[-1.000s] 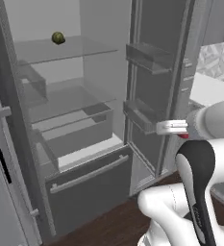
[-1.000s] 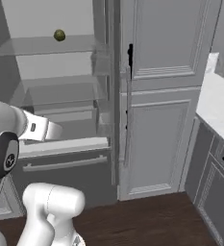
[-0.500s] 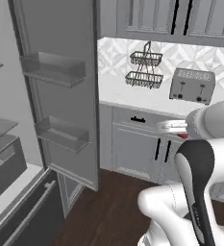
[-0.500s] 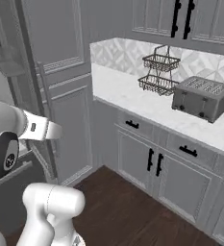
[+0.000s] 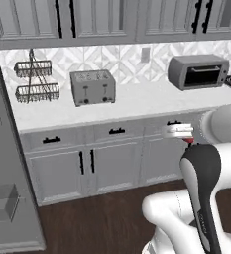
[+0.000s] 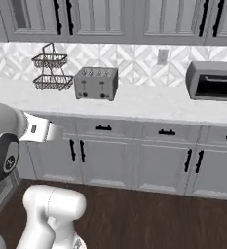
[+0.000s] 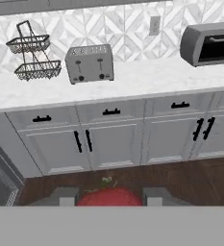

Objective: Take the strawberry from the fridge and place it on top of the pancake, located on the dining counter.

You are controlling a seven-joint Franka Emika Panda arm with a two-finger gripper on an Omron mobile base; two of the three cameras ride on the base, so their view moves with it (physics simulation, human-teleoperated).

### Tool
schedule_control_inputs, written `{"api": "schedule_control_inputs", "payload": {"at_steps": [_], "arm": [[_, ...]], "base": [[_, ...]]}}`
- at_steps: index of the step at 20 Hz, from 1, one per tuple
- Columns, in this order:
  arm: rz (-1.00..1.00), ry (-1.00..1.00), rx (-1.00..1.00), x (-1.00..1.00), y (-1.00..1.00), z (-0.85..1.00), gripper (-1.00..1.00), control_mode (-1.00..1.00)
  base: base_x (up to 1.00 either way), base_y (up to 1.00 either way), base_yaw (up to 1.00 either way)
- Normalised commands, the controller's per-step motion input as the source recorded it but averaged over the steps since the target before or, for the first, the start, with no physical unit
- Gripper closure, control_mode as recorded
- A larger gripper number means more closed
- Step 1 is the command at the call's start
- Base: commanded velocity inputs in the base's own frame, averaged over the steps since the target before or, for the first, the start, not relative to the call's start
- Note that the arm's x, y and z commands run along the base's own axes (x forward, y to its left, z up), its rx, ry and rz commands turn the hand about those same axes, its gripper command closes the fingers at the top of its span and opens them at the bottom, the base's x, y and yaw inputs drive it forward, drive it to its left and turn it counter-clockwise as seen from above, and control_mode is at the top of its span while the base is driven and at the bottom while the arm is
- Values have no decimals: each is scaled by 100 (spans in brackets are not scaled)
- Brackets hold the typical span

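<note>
Red strawberry (image 7: 110,197) sits clamped between the claw (image 7: 110,196) fingertips.

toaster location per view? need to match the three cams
Left base view: toaster upper left of centre, on the counter, right of the wire basket rack.
Right base view: toaster upper left, again just right of the rack.
Hand view: toaster upper left, right of the rack.
Shared landmark: the wire basket rack.
</note>
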Motion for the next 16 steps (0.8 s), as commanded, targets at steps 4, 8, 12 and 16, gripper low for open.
{"api": "schedule_control_inputs", "payload": {"at_steps": [4, 8, 12, 16], "arm": [[0, 0, 0, 0, 0, 0, 100, 100], [0, 0, 0, 0, 0, 0, 100, 100], [0, 0, 0, 0, 0, 0, 100, 100], [0, 0, 0, 0, 0, 0, 100, 100]], "base": [[0, -4, -96], [0, -3, -96], [0, 0, -97], [12, 0, -91]]}}
